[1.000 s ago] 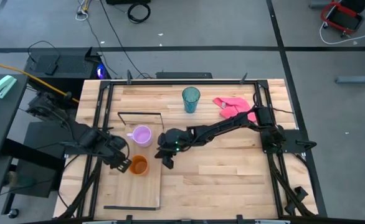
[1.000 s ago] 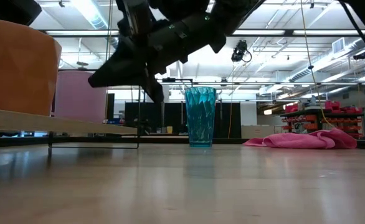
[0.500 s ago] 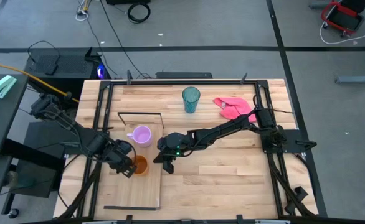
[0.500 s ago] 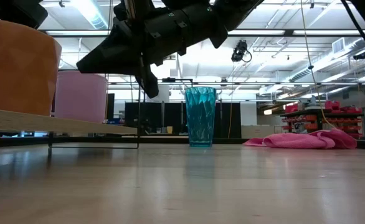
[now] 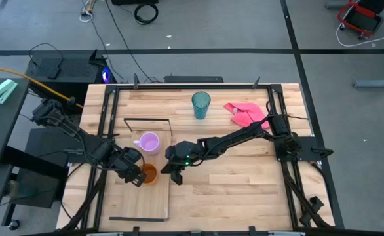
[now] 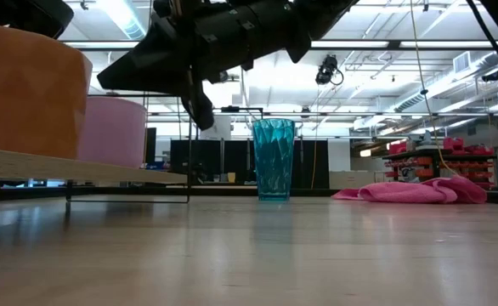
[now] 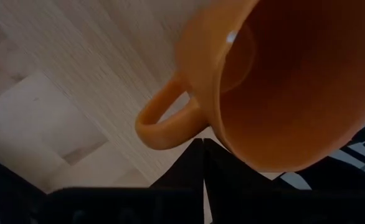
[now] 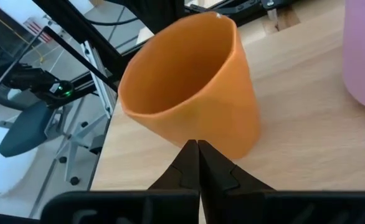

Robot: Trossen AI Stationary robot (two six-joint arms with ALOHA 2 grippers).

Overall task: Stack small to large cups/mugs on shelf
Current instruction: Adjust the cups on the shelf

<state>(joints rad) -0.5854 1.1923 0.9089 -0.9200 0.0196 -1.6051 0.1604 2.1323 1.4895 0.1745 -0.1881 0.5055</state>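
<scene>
The orange mug point(image 5: 149, 173) stands on the light-wood shelf plank point(image 5: 139, 200), its handle point(image 7: 164, 121) toward the table's left. The lilac mug point(image 5: 149, 142) stands on the same plank a little farther back. The teal tumbler point(image 5: 200, 105) stands on the tabletop near the far edge. My left gripper point(image 5: 134, 176) is shut at the orange mug's left side. My right gripper point(image 5: 173, 174) is also shut. It hangs just right of the mug, above the table, and points at the mug's lower wall point(image 8: 220, 134). My left gripper's shut fingertips point(image 7: 202, 155) lie against the orange mug's outer wall point(image 7: 232, 152), right beside the upper root of its handle. They slant down from the table's left. The mug's base is on the plank. My right gripper: I cannot tell whether its shut tips touch the mug.
A pink cloth point(image 5: 246, 113) lies at the back right of the table. The plank's thin black wire frame point(image 5: 146, 120) stands behind the lilac mug. Bare wood stretches between the plank and the right arm's base.
My left gripper has moved toward the table's right, up to the orange mug's handle side. My right gripper has risen a little and shifted toward the orange mug. It stays shut.
</scene>
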